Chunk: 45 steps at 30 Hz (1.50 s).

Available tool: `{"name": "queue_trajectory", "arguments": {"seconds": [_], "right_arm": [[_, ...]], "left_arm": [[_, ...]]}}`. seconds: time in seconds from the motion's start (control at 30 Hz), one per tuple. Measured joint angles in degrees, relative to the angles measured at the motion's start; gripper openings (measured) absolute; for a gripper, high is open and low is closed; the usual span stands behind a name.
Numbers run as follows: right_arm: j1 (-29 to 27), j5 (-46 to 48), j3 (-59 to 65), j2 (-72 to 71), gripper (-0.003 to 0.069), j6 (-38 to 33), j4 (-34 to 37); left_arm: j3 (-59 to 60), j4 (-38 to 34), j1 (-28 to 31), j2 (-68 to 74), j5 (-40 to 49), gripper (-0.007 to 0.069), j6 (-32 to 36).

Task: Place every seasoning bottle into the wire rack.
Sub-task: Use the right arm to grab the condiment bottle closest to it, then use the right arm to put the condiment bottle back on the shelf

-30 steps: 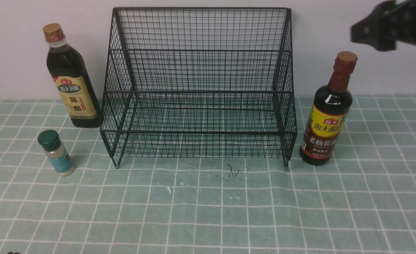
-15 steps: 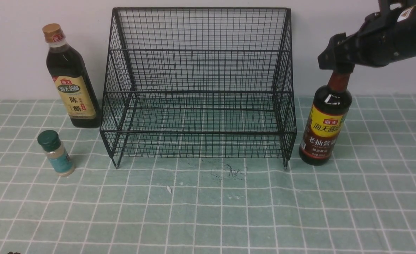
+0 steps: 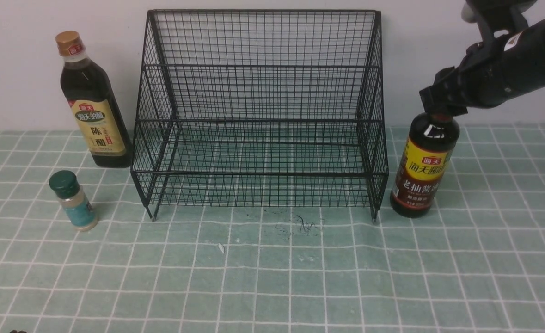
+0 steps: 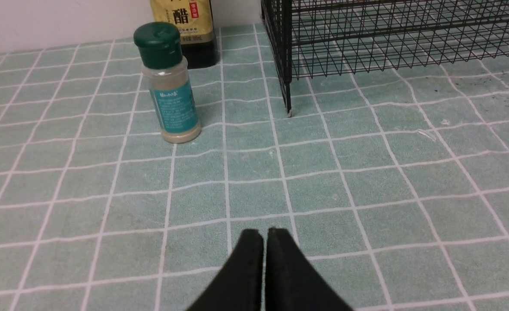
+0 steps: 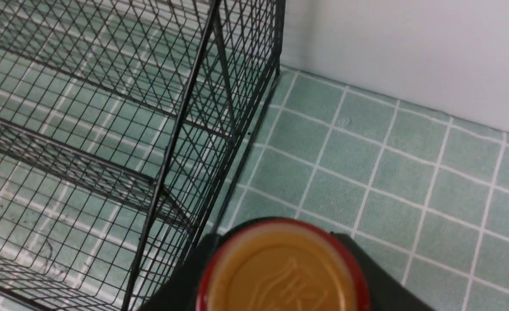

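Right gripper (image 3: 441,104) is clamped on the neck of the yellow-label bottle (image 3: 422,171), black fingers (image 5: 388,285) hugging both sides just under the cap; the bottle's base sits on the checked cloth (image 3: 272,277), just beside the right side of the wire rack (image 3: 258,66) and outside it. Left gripper (image 4: 265,242) hangs low over the cloth with its fingers pressed together, holding nothing. Tan-cap bottle (image 3: 95,120) stands upright against the rack's left side with the green-capped shaker (image 3: 73,201) in front of it, and every rack tier is bare.
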Motion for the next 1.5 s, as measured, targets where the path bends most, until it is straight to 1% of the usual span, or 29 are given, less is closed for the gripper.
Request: {"name": "queue_trajectory", "arguments": {"seconds": [0.2,0.4,0.47,0.73,0.83,0.87,0.97,1.07,1.17,1.2,1.4,1.5], "right_arm": [[0.0,0.8,0.0,-0.7,0.0275,0.2,-0.5],[0.0,5.9,0.1,-3.8,0.0275,0.2,-2.2],[0.0,7.8,0.1,-6.3,0.0275,0.0,-2.6],[0.0,9.7,-0.5,-12.4,0.0275,0.0,-2.6],[0.0,13.6,-3.2,-13.4,0.0275,0.0,-2.7],[0.0,16.2,-5.2,-13.8,0.0275,0.0,-2.5],[0.0,18.9,-8.2,-14.0,0.0275,0.0,-1.9],[0.0,20.6,-11.5,-14.0,0.0275,-1.1,-0.1],[0.0,21.1,-14.5,-14.0,0.0275,-3.6,3.7],[0.0,21.1,-14.8,-14.0,0.0275,-3.8,4.3],[0.0,20.9,-16.5,-14.0,0.0275,-8.0,12.7],[0.0,20.5,-16.5,-13.9,0.0275,-9.4,14.8]], "left_arm": [[0.0,0.0,0.0,0.0,0.0,-0.0006,0.0],[0.0,0.0,0.0,0.0,0.0,-0.0006,0.0],[0.0,0.0,0.0,0.0,0.0,-0.0006,0.0],[0.0,0.0,0.0,0.0,0.0,-0.0006,0.0],[0.0,0.0,0.0,0.0,0.0,-0.0006,0.0],[0.0,0.0,0.0,0.0,0.0,-0.0006,0.0],[0.0,0.0,0.0,0.0,0.0,-0.0006,0.0],[0.0,0.0,0.0,0.0,0.0,-0.0006,0.0],[0.0,0.0,0.0,0.0,0.0,-0.0006,0.0],[0.0,0.0,0.0,0.0,0.0,-0.0006,0.0],[0.0,0.0,0.0,0.0,0.0,-0.0006,0.0],[0.0,0.0,0.0,0.0,0.0,-0.0006,0.0]]}}
